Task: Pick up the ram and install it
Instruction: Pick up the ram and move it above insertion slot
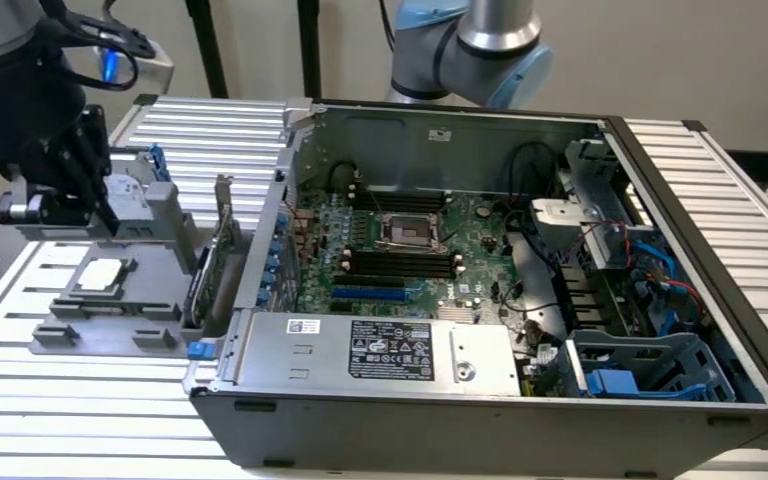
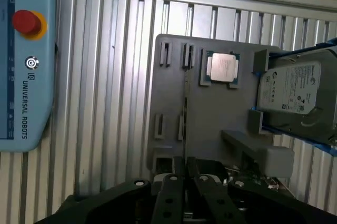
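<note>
Right now my jaws stand nearly closed, with only a narrow slit between them, and the ram runs edge-on straight into that slit. I judge that I have it pinched near its middle, though the contact itself is hidden from me. The ram is held above the slotted uprights of the grey holder, and it looks lifted clear, not seated there. On the same holder the square processor chip lies near the ram's far end, and the hard drive sits at the holder's edge, apart from the ram. The holder rests on the ribbed tabletop, and the open computer case stands just beside the holder.

I expect this stick to weigh almost nothing and to be stiff along its length, yet thin enough to crack if I twist it. Its flat faces carry chips, so I judge the safe hold to be a light squeeze across those faces, high up near the top edge and well off the contact edge hanging free below. Held near its middle, it may pivot in my grip, and the smooth board gives little friction.
</note>
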Tool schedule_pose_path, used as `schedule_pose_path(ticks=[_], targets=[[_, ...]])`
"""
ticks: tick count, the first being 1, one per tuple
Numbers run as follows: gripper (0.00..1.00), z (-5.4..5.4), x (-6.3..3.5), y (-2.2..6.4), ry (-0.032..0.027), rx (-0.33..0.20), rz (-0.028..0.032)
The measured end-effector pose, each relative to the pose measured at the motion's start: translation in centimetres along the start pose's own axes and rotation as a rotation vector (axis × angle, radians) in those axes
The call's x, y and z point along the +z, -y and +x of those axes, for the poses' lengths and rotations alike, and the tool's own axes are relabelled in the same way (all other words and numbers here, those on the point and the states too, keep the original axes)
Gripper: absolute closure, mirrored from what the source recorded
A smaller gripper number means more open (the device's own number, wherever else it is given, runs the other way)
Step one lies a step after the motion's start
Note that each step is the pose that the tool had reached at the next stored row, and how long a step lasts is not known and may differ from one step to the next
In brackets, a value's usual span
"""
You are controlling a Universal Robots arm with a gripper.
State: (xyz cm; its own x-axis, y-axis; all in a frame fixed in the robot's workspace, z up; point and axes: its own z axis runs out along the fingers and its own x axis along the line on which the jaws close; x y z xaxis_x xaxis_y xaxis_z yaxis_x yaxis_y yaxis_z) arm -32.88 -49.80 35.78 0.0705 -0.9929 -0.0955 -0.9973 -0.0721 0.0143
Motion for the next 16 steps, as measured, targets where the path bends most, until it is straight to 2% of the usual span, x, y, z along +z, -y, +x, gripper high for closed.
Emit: schedule_pose_path(ticks=[3, 8, 16], targets=[[0.86, 0.0, -1.11, 1.35, 0.0041, 0.0, -0.0006], [0.86, 0.1, -2.45, 3.58, 0.0067, 0.0, -0.0046], [0.86, 0.4, -3.47, 7.19, 0.0105, 0.001, -0.0116]])
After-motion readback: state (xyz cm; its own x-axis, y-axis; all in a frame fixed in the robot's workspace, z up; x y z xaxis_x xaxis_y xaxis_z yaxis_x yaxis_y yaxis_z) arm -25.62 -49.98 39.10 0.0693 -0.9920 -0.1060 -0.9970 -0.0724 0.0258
